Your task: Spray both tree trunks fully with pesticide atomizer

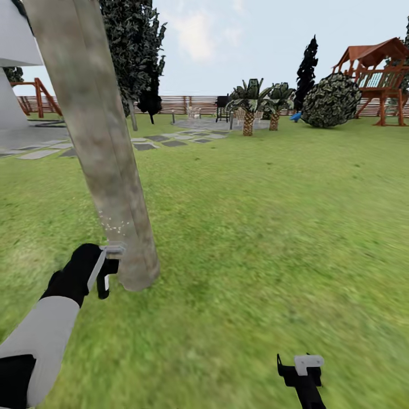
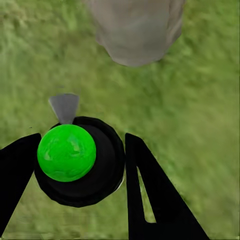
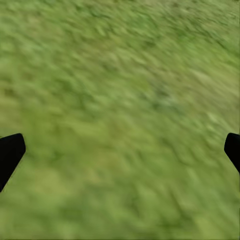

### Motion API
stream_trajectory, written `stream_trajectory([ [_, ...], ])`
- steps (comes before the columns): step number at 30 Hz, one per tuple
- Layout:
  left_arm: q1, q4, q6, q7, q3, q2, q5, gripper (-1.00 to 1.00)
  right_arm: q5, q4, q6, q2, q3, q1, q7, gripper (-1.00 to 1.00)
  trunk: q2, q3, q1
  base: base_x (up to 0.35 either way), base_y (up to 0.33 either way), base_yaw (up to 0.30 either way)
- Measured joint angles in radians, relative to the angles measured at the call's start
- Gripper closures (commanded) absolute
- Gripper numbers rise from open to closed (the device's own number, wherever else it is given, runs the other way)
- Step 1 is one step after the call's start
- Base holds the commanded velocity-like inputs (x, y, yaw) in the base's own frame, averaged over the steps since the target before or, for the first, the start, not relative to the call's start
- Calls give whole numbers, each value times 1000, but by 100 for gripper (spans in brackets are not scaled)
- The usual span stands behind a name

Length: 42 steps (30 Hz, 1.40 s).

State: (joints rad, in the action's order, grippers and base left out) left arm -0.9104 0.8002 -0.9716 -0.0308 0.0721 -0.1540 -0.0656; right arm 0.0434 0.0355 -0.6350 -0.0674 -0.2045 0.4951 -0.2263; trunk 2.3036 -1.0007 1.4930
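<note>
Garden lawn (image 1: 255, 238). Left arm reaches low; left pincer (image 2: 80, 165) clamps the pesticide atomizer (image 2: 80, 162) beside the tree trunk (image 1: 102, 147). Right pincer (image 3: 120, 150) spread wide, empty.

A wooden playset (image 1: 379, 71) with a red-brown roof stands at the far side of the grass, with a rounded leafy bush (image 1: 331, 100) just beside it and a black narrow conifer (image 1: 306, 69) beyond the bush. Further from the playset, two short palms (image 1: 262, 102) with scaly tan trunks stand near a dark grill (image 1: 223, 107). Grey stepping stones (image 1: 161, 138) trail away from the palms, well apart from the playset.
</note>
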Motion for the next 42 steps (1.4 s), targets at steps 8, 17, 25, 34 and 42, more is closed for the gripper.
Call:
stream_trajectory([
  [8, 41, 3, 4, -1, -5, 64, -1, 100, 0, 0, 0, 0, 0, 0, 1, -100, 0, 0, 0, 0, 0, 28],
  [17, 47, -1, 4, -4, 1, -12, -3, 100, 0, 0, 0, 0, 0, 0, 0, -100, 0, 0, -1, 161, 136, 0],
  [25, 71, -24, 29, -2, -2, 55, 10, 100, 0, 0, 0, 0, 0, 0, 0, -100, 0, 0, 0, 110, 98, 24],
  [34, 80, -34, 120, -4, -4, 70, -4, 100, 0, 0, 0, 0, 0, 0, 0, -100, 0, 0, 0, 61, -76, 192],
  [42, 79, -35, 119, -8, -5, 77, -6, 100, 0, 0, -1, 0, 0, 0, 0, -100, 0, 0, 0, 142, -236, 3],
])
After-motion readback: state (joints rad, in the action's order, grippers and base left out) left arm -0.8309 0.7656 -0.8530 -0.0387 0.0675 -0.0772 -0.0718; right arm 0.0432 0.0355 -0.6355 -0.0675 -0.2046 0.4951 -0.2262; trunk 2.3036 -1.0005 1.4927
